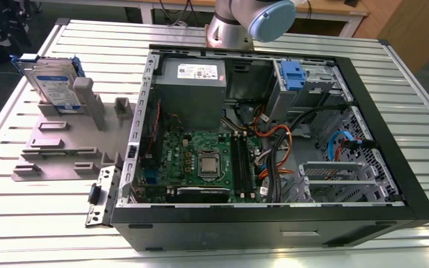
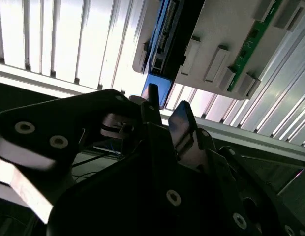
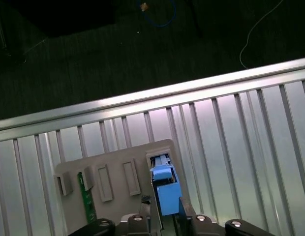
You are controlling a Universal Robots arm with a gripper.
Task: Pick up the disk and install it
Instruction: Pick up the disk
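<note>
Standing on edge in the stand on the counter beside the open case, the disk offers its top rail, we judge, to our hand, poised over it, parted and empty.

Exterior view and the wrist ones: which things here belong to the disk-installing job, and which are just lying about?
Part of the job: the disk, standing on edge in the grey stand; the open computer case, presumably its destination; the pincer, open, seen in the second wrist view.
Just lying about: the green circuit strip on the stand; the slatted table.
</note>
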